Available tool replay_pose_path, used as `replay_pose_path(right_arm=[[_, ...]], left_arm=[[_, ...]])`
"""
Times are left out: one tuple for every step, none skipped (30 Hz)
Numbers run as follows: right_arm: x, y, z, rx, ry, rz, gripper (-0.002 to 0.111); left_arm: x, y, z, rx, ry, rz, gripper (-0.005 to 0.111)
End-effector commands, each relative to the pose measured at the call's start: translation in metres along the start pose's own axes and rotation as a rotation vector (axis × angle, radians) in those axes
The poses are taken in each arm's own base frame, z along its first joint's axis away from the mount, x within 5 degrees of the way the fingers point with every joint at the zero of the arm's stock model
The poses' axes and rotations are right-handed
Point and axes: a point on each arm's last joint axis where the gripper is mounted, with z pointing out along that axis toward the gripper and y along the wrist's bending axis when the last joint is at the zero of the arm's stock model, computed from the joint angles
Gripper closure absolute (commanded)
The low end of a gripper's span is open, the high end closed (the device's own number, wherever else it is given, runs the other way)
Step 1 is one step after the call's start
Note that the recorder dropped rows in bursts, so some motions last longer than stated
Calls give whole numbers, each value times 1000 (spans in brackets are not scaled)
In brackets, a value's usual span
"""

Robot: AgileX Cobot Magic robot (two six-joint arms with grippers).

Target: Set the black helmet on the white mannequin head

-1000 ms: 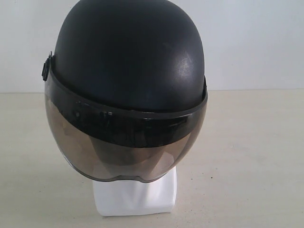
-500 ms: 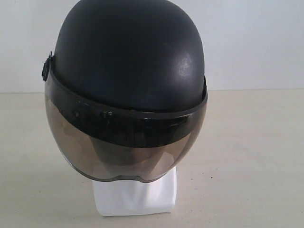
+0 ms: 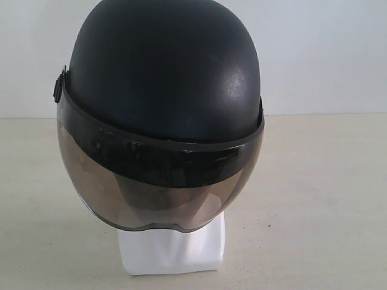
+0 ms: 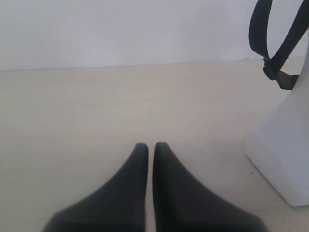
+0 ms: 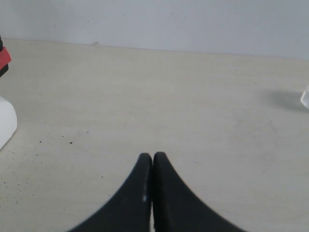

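The black helmet [image 3: 163, 66] sits on the white mannequin head, whose squarish base [image 3: 172, 251] shows below the smoky visor [image 3: 157, 187]; the face is hidden behind the visor. Neither gripper appears in the exterior view. In the left wrist view my left gripper [image 4: 150, 145] is shut and empty over the bare table, with the mannequin base [image 4: 285, 145] and the hanging black strap [image 4: 275, 48] off to one side. My right gripper [image 5: 152, 155] is shut with nothing in it, apart from the base edge [image 5: 6, 121] and a red buckle [image 5: 4, 57].
The pale tabletop [image 3: 320, 181] runs back to a white wall [image 3: 320, 54]. A small whitish object [image 5: 305, 96] with a shadow shows at the edge of the right wrist view.
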Motion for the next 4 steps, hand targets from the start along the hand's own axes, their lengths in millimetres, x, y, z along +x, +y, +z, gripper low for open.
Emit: replay_pose_path(right_arm=[[-1,0,0,6,-9,-3,108],[-1,0,0,6,-9,-3,108],[-1,0,0,6,-9,-3,108],[-1,0,0,6,-9,-3,108]], left_arm=[[1,0,0,0,4,-24,102],[1,0,0,0,4,-24,102],[1,0,0,0,4,-24,102],[1,0,0,0,4,-24,102]])
